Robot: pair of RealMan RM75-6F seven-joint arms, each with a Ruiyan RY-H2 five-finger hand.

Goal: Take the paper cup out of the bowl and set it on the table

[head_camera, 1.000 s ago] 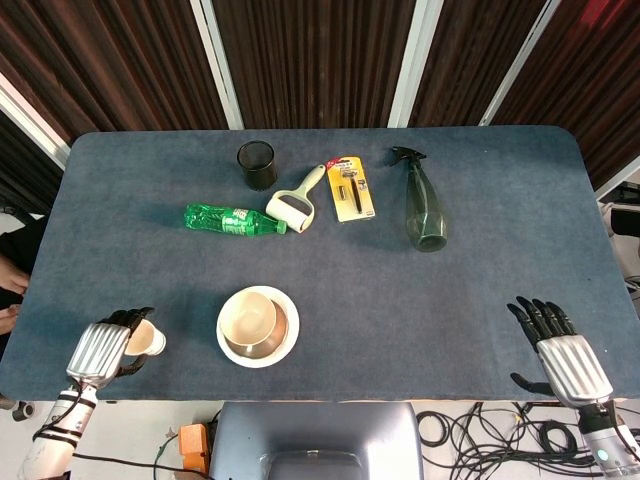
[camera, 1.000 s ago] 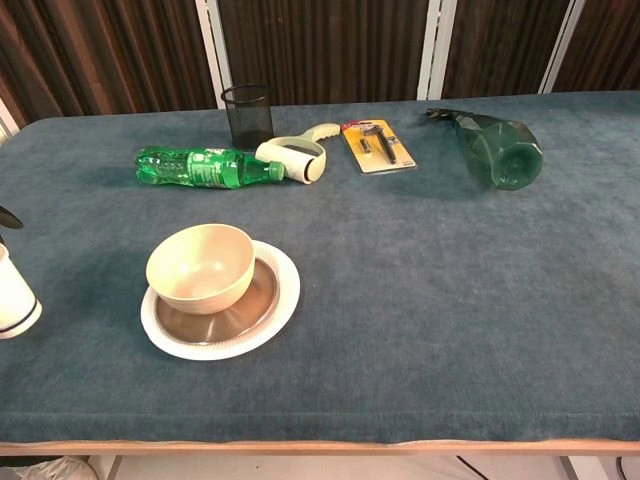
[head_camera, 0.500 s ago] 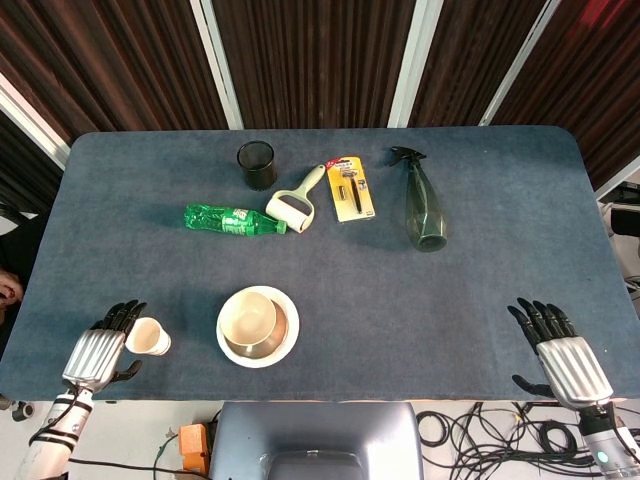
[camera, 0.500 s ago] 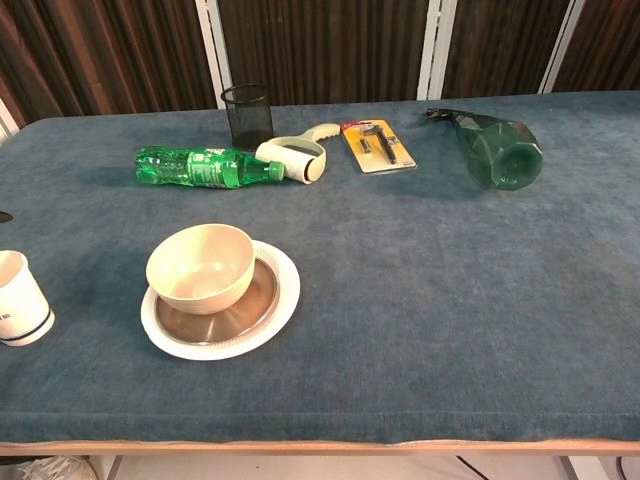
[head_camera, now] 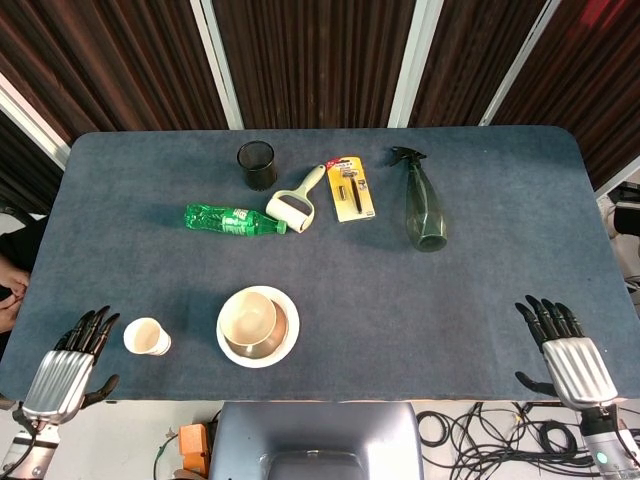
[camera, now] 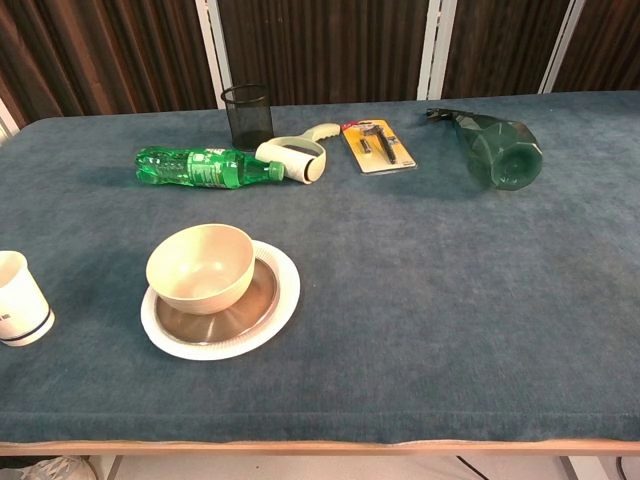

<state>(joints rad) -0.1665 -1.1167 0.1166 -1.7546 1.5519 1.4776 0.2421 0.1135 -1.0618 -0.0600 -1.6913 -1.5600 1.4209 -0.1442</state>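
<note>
The white paper cup [head_camera: 146, 336] stands upright on the blue table, left of the bowl; in the chest view the paper cup [camera: 20, 299] is at the far left edge. The cream bowl [head_camera: 250, 319] is empty and sits on a white plate [head_camera: 283, 351]; the same bowl [camera: 200, 267] and plate [camera: 282, 300] show in the chest view. My left hand [head_camera: 66, 368] is open at the near left table corner, clear of the cup. My right hand [head_camera: 564, 352] is open at the near right edge. Neither hand shows in the chest view.
At the back lie a green plastic bottle [head_camera: 233, 219], a lint roller [head_camera: 294, 203], a black mesh cup [head_camera: 256, 165], a yellow blister pack [head_camera: 350, 187] and a dark spray bottle [head_camera: 423, 204]. A person's hand [head_camera: 8, 290] shows at the left edge.
My left hand let go of the paper cup and drew back toward the near left corner. The cup now stands alone on the table. My right hand stayed about where it was.
</note>
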